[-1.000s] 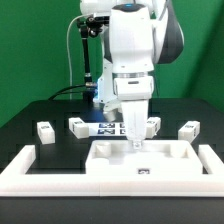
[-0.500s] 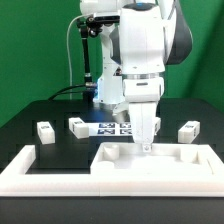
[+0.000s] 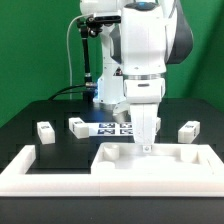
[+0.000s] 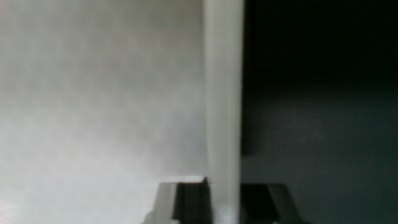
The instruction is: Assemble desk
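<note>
Progress looks slight: no leg is fitted, and the pieces lie apart on the black table (image 3: 62,146).

On the exterior view's left, the border wall (image 3: 28,168) runs along the near edge and turns toward the far side. Beyond its left arm the leftmost leg (image 3: 43,131) lies loose. The second leg (image 3: 78,125) lies to its right and a little farther back, just beside the marker board (image 3: 112,128). Neither leg touches the desk top.

In the middle, the arm reaches straight down, and the gripper (image 3: 147,146) meets the far rim of the desk top (image 3: 160,168). The desk top sits right of centre, near the camera, with its hollow side up and its near edge against the border wall. In the wrist view, the thin white rim (image 4: 222,90) runs between the two dark fingers (image 4: 178,205), which seem pressed on either face of it. So I judge the gripper clamped on the desk top, though that picture is blurred.

On the right, the rightmost leg (image 3: 188,131) lies loose. Four legs show; the fourth is mostly hidden behind the arm.

The step in hand seems to be placing the top. Every leg remains to be picked up and fixed in place.
</note>
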Motion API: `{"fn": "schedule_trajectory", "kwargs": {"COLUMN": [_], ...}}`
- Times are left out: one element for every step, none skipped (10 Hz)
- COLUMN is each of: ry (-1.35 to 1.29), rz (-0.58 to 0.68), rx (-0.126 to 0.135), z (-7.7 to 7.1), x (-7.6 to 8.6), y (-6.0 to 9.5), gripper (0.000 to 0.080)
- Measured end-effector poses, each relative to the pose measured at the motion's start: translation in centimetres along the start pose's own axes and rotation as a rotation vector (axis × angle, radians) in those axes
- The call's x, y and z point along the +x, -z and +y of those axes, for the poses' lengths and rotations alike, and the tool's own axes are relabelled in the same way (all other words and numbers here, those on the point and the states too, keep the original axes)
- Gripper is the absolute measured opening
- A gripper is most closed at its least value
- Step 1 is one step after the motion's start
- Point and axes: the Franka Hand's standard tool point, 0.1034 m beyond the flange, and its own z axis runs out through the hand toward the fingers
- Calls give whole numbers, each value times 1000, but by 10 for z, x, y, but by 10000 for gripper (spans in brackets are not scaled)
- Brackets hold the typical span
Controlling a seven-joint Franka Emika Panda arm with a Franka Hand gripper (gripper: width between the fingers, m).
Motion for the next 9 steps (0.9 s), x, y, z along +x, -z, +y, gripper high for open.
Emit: {"fn": "schedule_trajectory", "kwargs": {"ry": [0, -1, -1, -2, -2, -2, -2, -2, -2], "rz": [0, 0, 0, 0, 0, 0, 0, 0, 0], "rx": [0, 1, 1, 1, 1, 1, 2, 2, 2], "z": [0, 0, 0, 0, 0, 0, 0, 0, 0], "x": [0, 0, -1, -1, -1, -1, -1, -1, -1], "y": [0, 0, -1, -1, -1, -1, -1, -1, -1], "gripper": [57, 128, 311, 311, 513, 607, 639, 639, 648]}}
